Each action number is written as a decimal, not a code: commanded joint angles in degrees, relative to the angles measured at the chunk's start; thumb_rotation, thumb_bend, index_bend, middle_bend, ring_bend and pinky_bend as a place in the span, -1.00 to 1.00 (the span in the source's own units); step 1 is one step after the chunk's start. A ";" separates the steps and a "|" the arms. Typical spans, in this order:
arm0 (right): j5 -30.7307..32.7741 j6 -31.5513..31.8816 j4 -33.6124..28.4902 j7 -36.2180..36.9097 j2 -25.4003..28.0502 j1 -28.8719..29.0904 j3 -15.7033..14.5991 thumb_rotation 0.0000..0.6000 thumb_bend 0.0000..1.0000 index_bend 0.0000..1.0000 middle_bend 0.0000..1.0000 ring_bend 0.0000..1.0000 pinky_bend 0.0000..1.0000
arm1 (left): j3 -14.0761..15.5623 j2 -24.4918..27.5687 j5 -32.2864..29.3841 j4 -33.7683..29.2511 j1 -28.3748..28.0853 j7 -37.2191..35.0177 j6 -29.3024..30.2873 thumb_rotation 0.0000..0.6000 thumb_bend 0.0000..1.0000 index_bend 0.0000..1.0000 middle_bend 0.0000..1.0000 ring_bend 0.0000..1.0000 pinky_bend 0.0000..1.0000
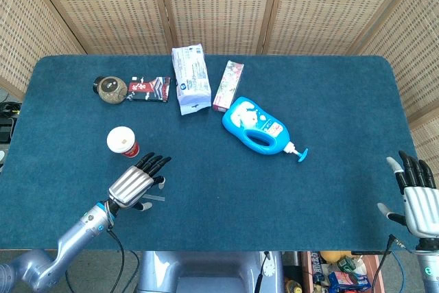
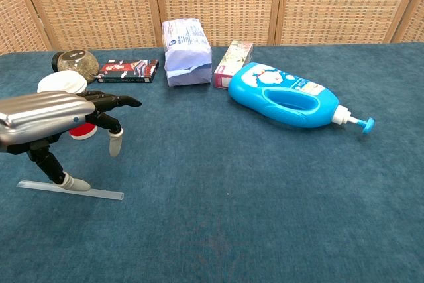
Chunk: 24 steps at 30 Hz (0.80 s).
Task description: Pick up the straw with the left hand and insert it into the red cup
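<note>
The clear straw [image 2: 99,193] lies flat near the table's front left; in the head view only its right end [image 1: 157,198] shows past my left hand. That hand [image 1: 134,184] hovers over the straw with fingers spread and holds nothing. In the chest view the left hand [image 2: 53,118] is low, and its thumb tip [image 2: 74,183] is at the straw; I cannot tell if it touches. The red cup [image 1: 123,141] with a white lid stands upright just behind the hand, partly hidden in the chest view [image 2: 63,83]. My right hand [image 1: 416,195] is open over the front right corner.
A blue pump bottle [image 1: 259,126] lies on its side mid-table. Along the back stand a white tissue pack [image 1: 190,78], a pink box [image 1: 228,85], a dark packet [image 1: 149,88] and a round jar [image 1: 110,89]. Wicker screens stand behind the blue table [image 1: 329,101].
</note>
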 commanded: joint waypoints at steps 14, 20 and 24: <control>0.12 -0.42 0.04 0.79 0.22 0.14 -0.17 1.00 -1.00 -1.00 -1.00 -1.00 -1.00 | 2.00 -5.32 -3.55 5.20 -0.84 2.02 -0.90 1.00 -0.39 -0.03 -1.00 -1.00 -1.00; 0.50 -0.86 0.21 1.07 0.27 0.28 -0.12 1.00 -1.00 -1.00 -1.00 -1.00 -1.00 | 2.46 -6.50 -4.86 5.97 -1.15 3.23 -1.13 1.00 -0.37 -0.03 -1.00 -1.00 -1.00; 0.42 -1.03 0.23 1.01 0.26 0.36 -0.24 1.00 -1.00 -1.00 -1.00 -1.00 -1.00 | 2.66 -7.31 -5.61 6.48 -1.21 3.67 -0.94 1.00 -0.29 -0.03 -1.00 -1.00 -1.00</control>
